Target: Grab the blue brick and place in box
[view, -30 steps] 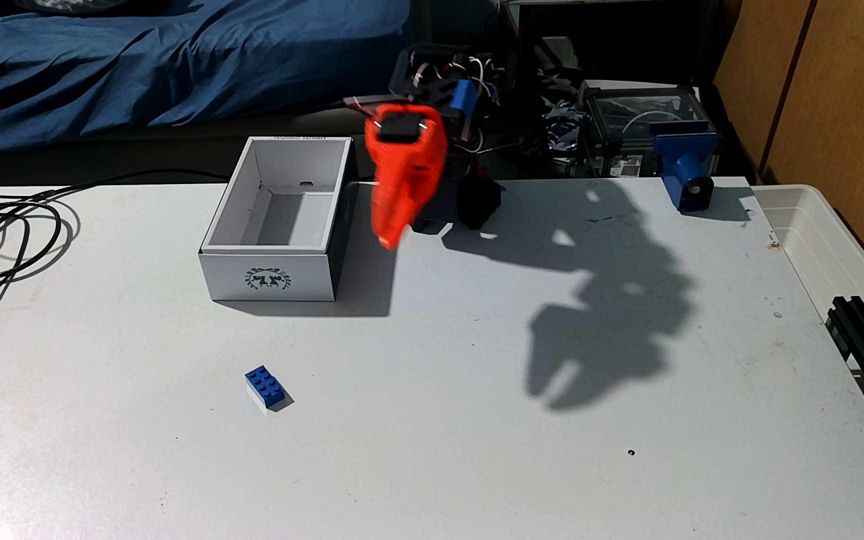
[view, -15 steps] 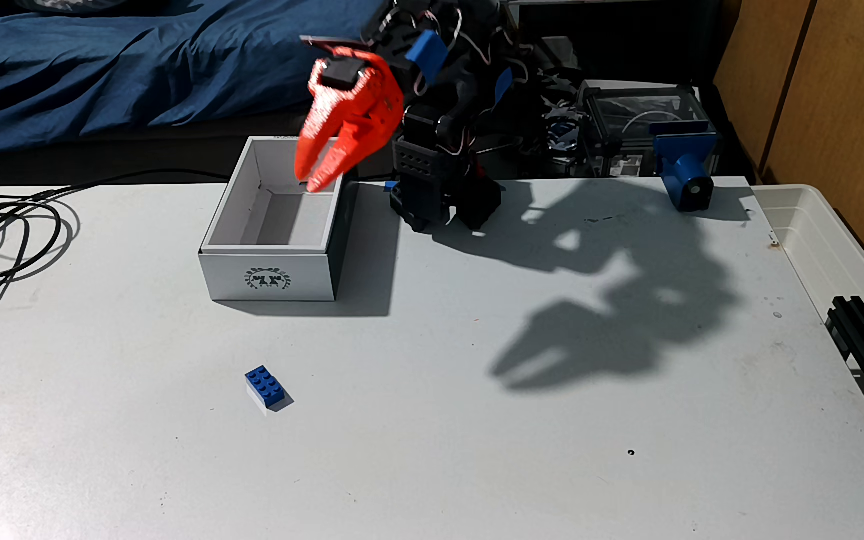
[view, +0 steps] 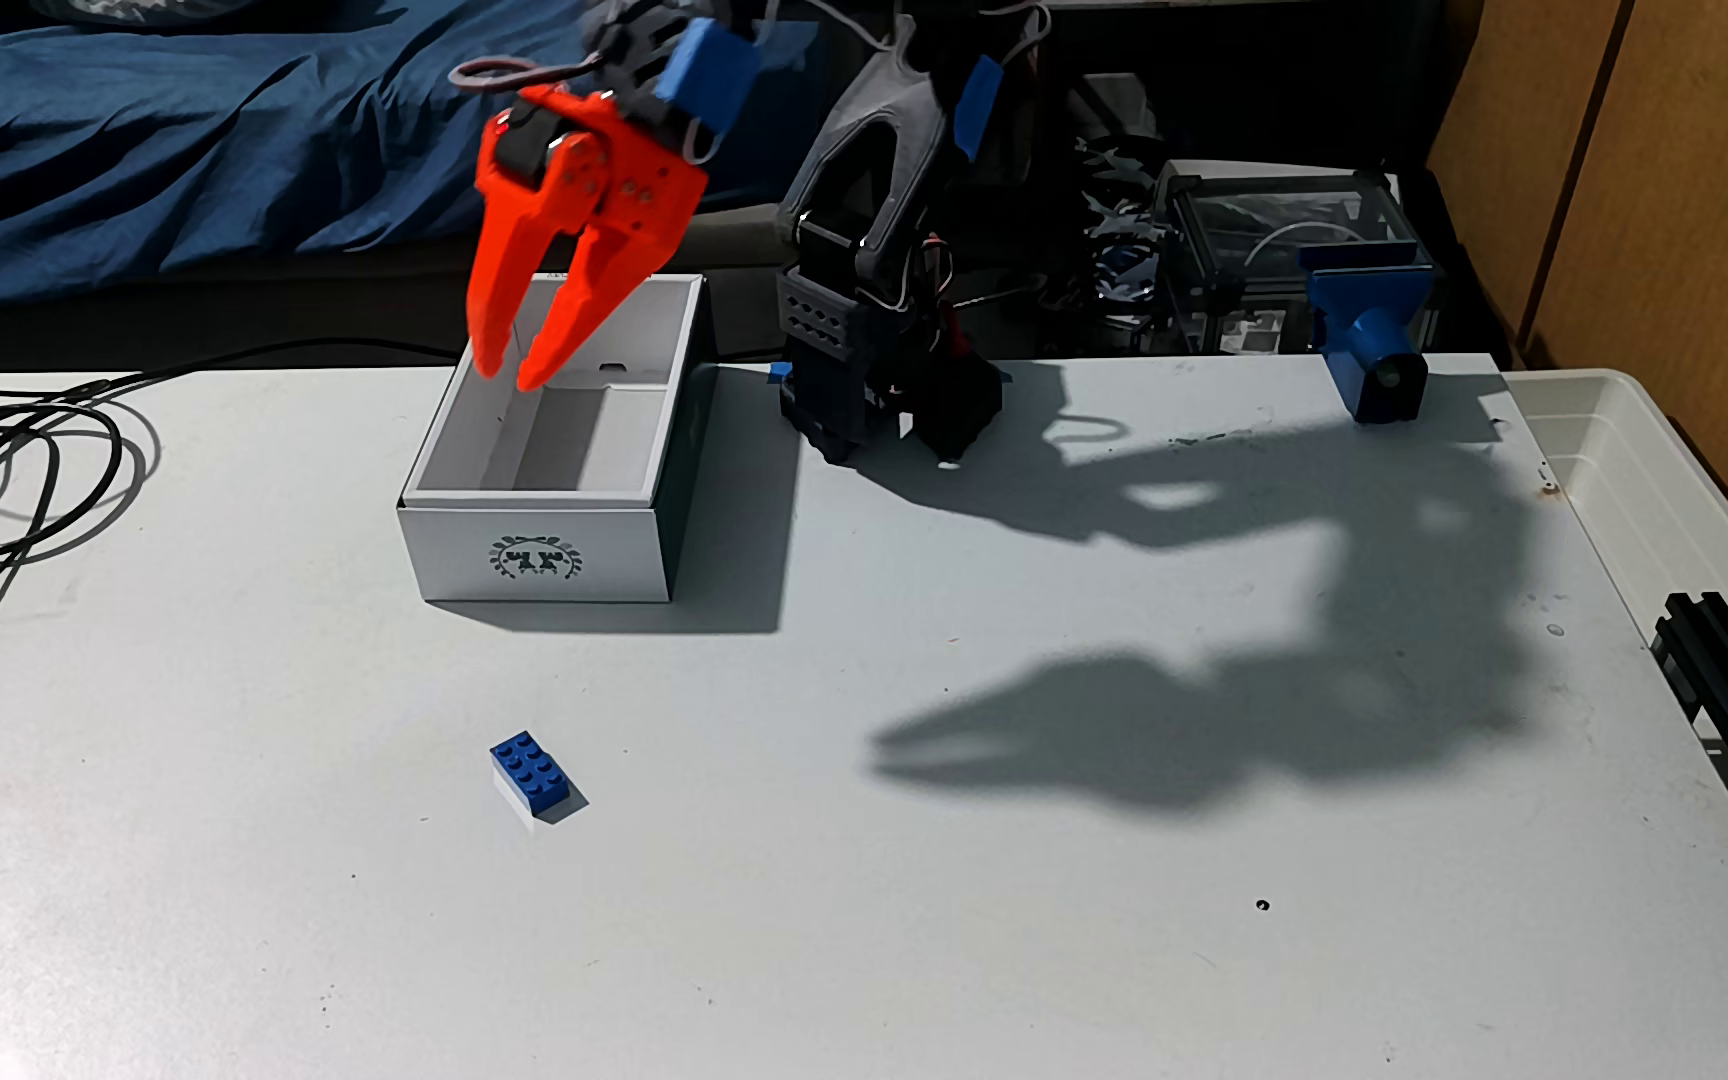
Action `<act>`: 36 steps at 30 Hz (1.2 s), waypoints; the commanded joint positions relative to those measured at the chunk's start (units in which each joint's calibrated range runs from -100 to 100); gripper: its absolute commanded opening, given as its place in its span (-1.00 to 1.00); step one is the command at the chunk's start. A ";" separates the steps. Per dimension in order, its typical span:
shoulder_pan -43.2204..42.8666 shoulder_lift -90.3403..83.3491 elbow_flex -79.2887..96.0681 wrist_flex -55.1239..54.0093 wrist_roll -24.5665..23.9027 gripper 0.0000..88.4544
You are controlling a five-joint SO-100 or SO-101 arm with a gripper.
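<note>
On the white table (view: 943, 883), the empty pincer (view: 512, 374) hangs above the wreath-emblem box (view: 538, 550).

Hard light from the left throws sharp shadows rightward; background dim.

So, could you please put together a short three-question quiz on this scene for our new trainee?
1. True or false: the blue brick already lies inside the box.
2. The orange gripper appears in the fixed view: A) beside the brick, B) in front of the box's far end, C) beside the blue mount.
3. Fill in: the gripper's fingers are ___ and hold nothing.

Key
1. False: it lies on the table, nearer the camera than the box.
2. B
3. nearly shut
</note>
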 commanded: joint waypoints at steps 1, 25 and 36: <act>0.14 7.10 -7.13 3.75 -1.13 -0.84; -8.78 55.89 -50.70 24.60 -7.86 -0.84; -6.77 71.20 -68.00 28.30 -8.08 -0.83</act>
